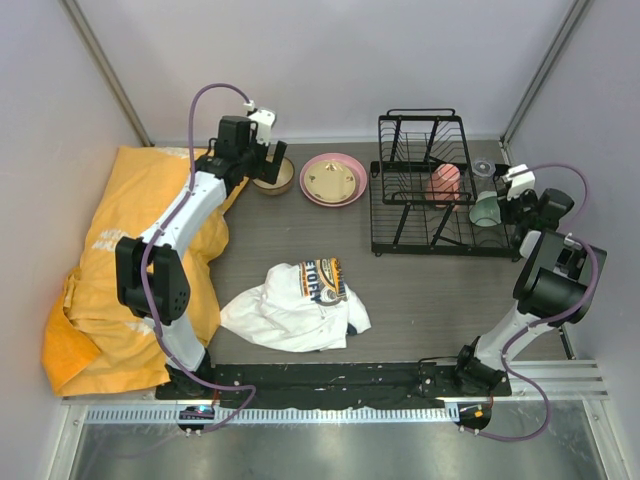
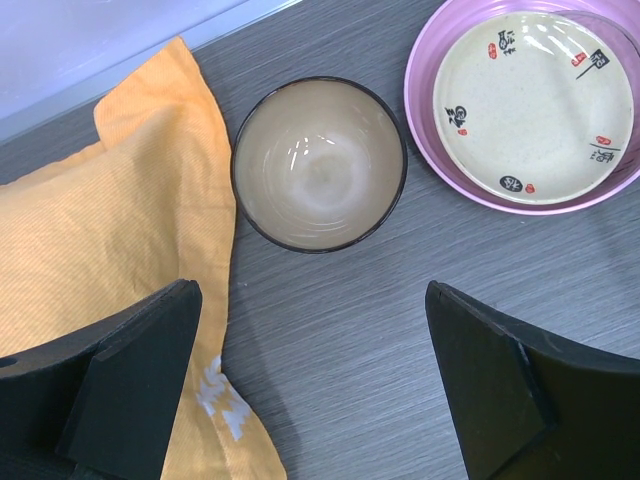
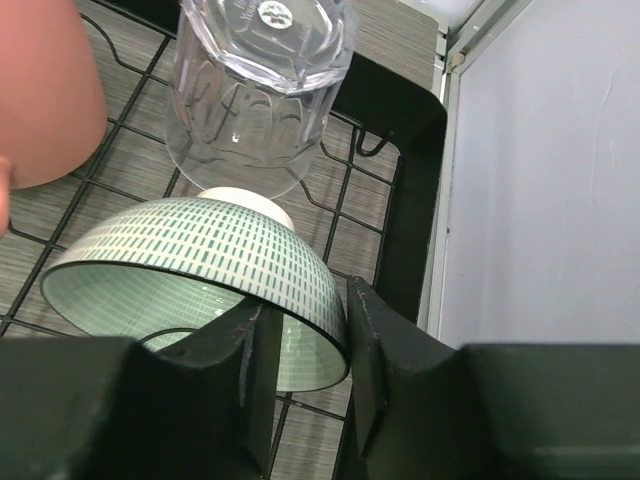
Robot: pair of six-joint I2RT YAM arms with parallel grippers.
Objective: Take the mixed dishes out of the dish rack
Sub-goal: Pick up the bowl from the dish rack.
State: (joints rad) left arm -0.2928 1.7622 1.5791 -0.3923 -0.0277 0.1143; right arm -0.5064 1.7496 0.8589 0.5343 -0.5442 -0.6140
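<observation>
At the far left an orange cloth is rumpled over the counter. The left pincer hangs above the counter with its jaws wide apart and nothing between them. Below it the tan bowl sits upright, its rim just touching the edge of the cloth. Just to its right the smaller cream patterned plate is nested in the big pink plate. These three are already out of the rack. Nearer the arms, a white printed T-shirt lies crumpled mid-counter and is no part of the job.

Further right stands the dish rack, black wire with a raised back frame. In it the pink mug lies toward the middle, and the clear glass stands upside down at the right end. The mint-green bowl is tilted on its side beside the glass, near the rack's right wall.

The right pincer straddles that bowl's rim, one finger inside and one outside; the jaws are narrowed around the rim, though whether they grip it firmly yet cannot be told.

The step in hand appears to be taking hold of the green bowl. Next it probably needs a firm pinch, then a lift clear of the wires and the glass, and a carry leftward to the counter.
</observation>
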